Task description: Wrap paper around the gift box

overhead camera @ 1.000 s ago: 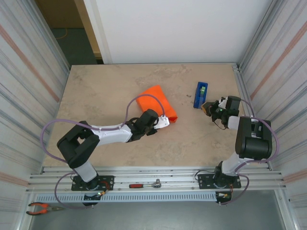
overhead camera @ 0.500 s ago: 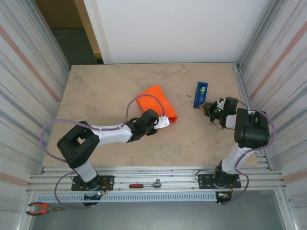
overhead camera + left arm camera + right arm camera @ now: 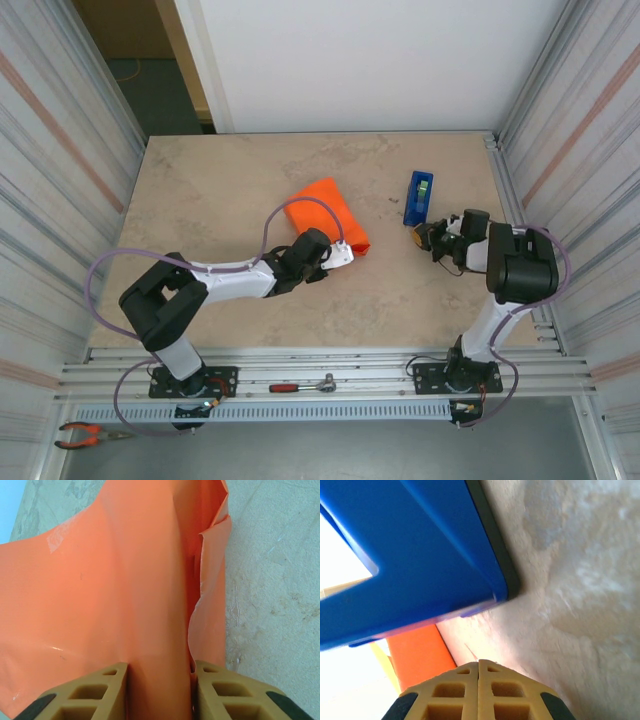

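Top external view: I note the paper (image 3: 325,213), a bunched orange bundle, lying near the centre of the table (image 3: 220,190). The left gripper (image 3: 338,256) sits at the bundle's 5 o'clock edge. On the left wrist view I see its jaws clamped on a raised fold of the paper. The right gripper (image 3: 424,238) sits low over the table, jaws pressed together on a thin piece of tape. The blue tape dispenser (image 3: 419,197) stands just beside it at 12 o'clock, apart from the paper and at its 3 o'clock.

- No writing, label, brand, number or sign can be read in any view.
- The orange paper (image 3: 100,590) and the blue tape dispenser (image 3: 418,197) show plain surfaces.
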`<action>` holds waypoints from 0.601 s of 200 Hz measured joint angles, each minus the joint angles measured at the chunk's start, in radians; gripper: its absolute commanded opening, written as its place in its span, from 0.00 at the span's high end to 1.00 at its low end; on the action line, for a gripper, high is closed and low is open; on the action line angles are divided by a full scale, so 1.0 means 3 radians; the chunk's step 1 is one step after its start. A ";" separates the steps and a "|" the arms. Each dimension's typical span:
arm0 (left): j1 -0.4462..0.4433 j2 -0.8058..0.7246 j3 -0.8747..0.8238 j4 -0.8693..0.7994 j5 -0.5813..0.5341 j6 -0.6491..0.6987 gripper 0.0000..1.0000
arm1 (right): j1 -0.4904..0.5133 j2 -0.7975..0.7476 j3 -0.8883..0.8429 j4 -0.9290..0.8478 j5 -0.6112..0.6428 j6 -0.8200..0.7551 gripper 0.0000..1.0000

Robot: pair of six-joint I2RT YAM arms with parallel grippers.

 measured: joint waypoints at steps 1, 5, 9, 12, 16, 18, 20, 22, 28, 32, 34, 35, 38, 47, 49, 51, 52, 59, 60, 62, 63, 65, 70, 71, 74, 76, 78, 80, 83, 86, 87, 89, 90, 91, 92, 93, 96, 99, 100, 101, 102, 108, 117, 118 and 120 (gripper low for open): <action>0.0000 0.0000 0.0000 0.0000 0.0000 0.0000 0.67 | 0.0000 -0.0008 -0.0001 -0.0005 0.0000 -0.0004 1.00; 0.0000 0.0000 0.0000 0.0000 0.0000 0.0000 0.67 | 0.0000 -0.0043 -0.0009 -0.0041 -0.0001 -0.0019 1.00; 0.0000 0.0000 0.0000 0.0000 0.0000 0.0000 0.67 | 0.0000 -0.0088 -0.0015 -0.0078 0.0000 -0.0033 1.00; 0.0000 0.0000 0.0000 0.0000 0.0000 0.0001 0.67 | 0.0000 -0.0114 -0.0018 -0.0094 -0.0001 -0.0039 1.00; 0.0000 0.0000 0.0000 0.0000 0.0000 0.0001 0.67 | 0.0000 -0.0167 -0.0025 -0.0125 0.0000 -0.0060 1.00; 0.0000 0.0000 0.0000 0.0000 0.0000 0.0000 0.67 | 0.0001 -0.0191 -0.0027 -0.0136 -0.0003 -0.0070 1.00; 0.0000 0.0000 0.0000 0.0000 0.0000 0.0000 0.67 | 0.0001 -0.0217 -0.0031 -0.0153 -0.0005 -0.0083 1.00; 0.0000 0.0000 0.0000 0.0000 0.0000 0.0000 0.67 | 0.0001 -0.0248 -0.0033 -0.0169 -0.0004 -0.0094 1.00; 0.0000 0.0000 0.0000 0.0000 0.0000 0.0000 0.67 | 0.0005 -0.0327 -0.0041 -0.0211 -0.0009 -0.0121 1.00; 0.0000 0.0000 0.0000 0.0000 0.0000 0.0000 0.67 | 0.0011 -0.0383 -0.0047 -0.0234 -0.0014 -0.0136 1.00; 0.0000 0.0000 0.0000 0.0000 0.0000 0.0000 0.67 | 0.0014 -0.0420 -0.0050 -0.0247 -0.0014 -0.0150 1.00; 0.0000 0.0000 0.0000 0.0000 0.0001 0.0000 0.67 | 0.0015 -0.0431 -0.0050 -0.0253 -0.0013 -0.0155 1.00; 0.0000 0.0000 0.0000 0.0000 0.0000 0.0000 0.67 | 0.0020 -0.0469 -0.0055 -0.0275 -0.0013 -0.0174 1.00; -0.0003 0.0000 0.0000 0.0000 -0.0001 0.0000 0.67 | 0.0042 -0.0609 -0.0078 -0.0320 -0.0015 -0.0228 1.00; -0.0003 0.0000 0.0000 0.0000 -0.0001 0.0001 0.67 | 0.0051 -0.0647 -0.0084 -0.0332 -0.0011 -0.0239 1.00; -0.0003 0.0000 0.0000 0.0000 -0.0004 0.0001 0.67 | 0.0057 -0.0676 -0.0092 -0.0343 -0.0011 -0.0257 1.00; -0.0003 0.0000 0.0000 0.0000 -0.0004 0.0000 0.67 | 0.0060 -0.0687 -0.0094 -0.0346 -0.0014 -0.0261 1.00; -0.0003 0.0000 0.0000 0.0000 -0.0004 0.0000 0.67 | 0.0098 -0.0800 -0.0132 -0.0371 -0.0015 -0.0294 1.00; -0.0003 0.0000 0.0000 0.0000 -0.0004 0.0000 0.67 | 0.0106 -0.0823 -0.0140 -0.0379 -0.0018 -0.0303 1.00; -0.0003 0.0000 0.0001 0.0000 -0.0004 0.0000 0.67 | 0.0121 -0.0860 -0.0154 -0.0384 -0.0017 -0.0314 1.00; -0.0003 0.0000 0.0000 0.0000 -0.0004 0.0001 0.67 | 0.0126 -0.0868 -0.0158 -0.0387 -0.0017 -0.0318 1.00; -0.0003 0.0000 0.0000 0.0000 -0.0005 0.0000 0.67 | 0.0140 -0.0898 -0.0170 -0.0393 -0.0018 -0.0331 1.00; -0.0003 0.0000 0.0000 0.0000 -0.0006 0.0001 0.67 | 0.0182 -0.0983 -0.0207 -0.0416 -0.0018 -0.0362 1.00; -0.0003 0.0000 0.0000 0.0000 -0.0006 0.0000 0.67 | 0.0188 -0.0992 -0.0212 -0.0417 -0.0019 -0.0366 1.00; -0.0003 0.0000 0.0001 -0.0001 -0.0006 0.0000 0.67 | 0.0210 -0.1033 -0.0233 -0.0427 -0.0024 -0.0376 1.00; -0.0003 0.0001 0.0001 0.0000 -0.0006 0.0001 0.68 | 0.0230 -0.1066 -0.0248 -0.0436 -0.0020 -0.0384 1.00; -0.0004 0.0001 0.0000 0.0000 -0.0008 0.0001 0.67 | 0.0252 -0.1092 -0.0264 -0.0440 -0.0019 -0.0397 1.00; -0.0004 0.0001 0.0001 0.0000 -0.0009 0.0001 0.68 | 0.0270 -0.1123 -0.0281 -0.0444 -0.0024 -0.0402 1.00; -0.0005 0.0001 0.0001 -0.0001 -0.0010 0.0001 0.67 | 0.0300 -0.1167 -0.0305 -0.0451 -0.0019 -0.0420 1.00; -0.0005 0.0001 0.0001 0.0000 -0.0011 0.0001 0.67 | 0.0338 -0.1214 -0.0336 -0.0456 -0.0015 -0.0436 1.00; -0.0005 0.0001 0.0001 -0.0001 -0.0011 0.0001 0.67 | 0.0345 -0.1226 -0.0342 -0.0459 -0.0017 -0.0439 1.00; -0.0005 0.0001 0.0001 0.0000 -0.0011 0.0001 0.68 | 0.0371 -0.1260 -0.0360 -0.0465 -0.0013 -0.0451 1.00; -0.0005 0.0001 0.0001 -0.0001 -0.0011 0.0001 0.67 | 0.0380 -0.1270 -0.0366 -0.0467 -0.0011 -0.0454 1.00; -0.0005 0.0001 0.0001 0.0000 -0.0011 0.0001 0.67 | 0.0389 -0.1279 -0.0371 -0.0467 -0.0009 -0.0456 1.00; -0.0005 0.0001 0.0001 0.0000 -0.0011 0.0001 0.67 | 0.0407 -0.1297 -0.0384 -0.0470 -0.0008 -0.0460 1.00; -0.0005 0.0001 0.0001 0.0000 -0.0011 0.0001 0.67 | 0.0413 -0.1306 -0.0390 -0.0470 -0.0010 -0.0462 1.00; -0.0005 0.0001 0.0001 0.0000 -0.0011 0.0001 0.68 | 0.0449 -0.1348 -0.0413 -0.0479 -0.0009 -0.0474 1.00; -0.0005 0.0001 0.0001 0.0000 -0.0013 0.0001 0.68 | 0.0496 -0.1392 -0.0440 -0.0491 0.0000 -0.0486 1.00; -0.0005 0.0001 0.0001 0.0000 -0.0013 0.0001 0.68 | 0.0504 -0.1401 -0.0445 -0.0492 0.0000 -0.0487 1.00; -0.0005 0.0001 0.0001 0.0000 -0.0011 0.0001 0.68 | 0.0523 -0.1423 -0.0455 -0.0496 -0.0001 -0.0492 1.00; -0.0005 0.0001 0.0001 0.0000 -0.0011 0.0001 0.68 | 0.0534 -0.1434 -0.0462 -0.0500 0.0001 -0.0497 1.00; -0.0005 0.0001 0.0001 0.0000 -0.0011 0.0001 0.68 | 0.0615 -0.1512 -0.0504 -0.0515 0.0013 -0.0523 1.00; -0.0005 0.0001 0.0001 0.0000 -0.0011 0.0001 0.68 | 0.0753 -0.1642 -0.0568 -0.0534 0.0050 -0.0551 1.00; -0.0005 0.0001 0.0001 0.0000 -0.0013 0.0001 0.68 | 0.0776 -0.1661 -0.0576 -0.0537 0.0058 -0.0552 1.00; -0.0005 0.0001 0.0001 0.0000 -0.0011 0.0001 0.68 | 0.0806 -0.1691 -0.0590 -0.0540 0.0066 -0.0561 1.00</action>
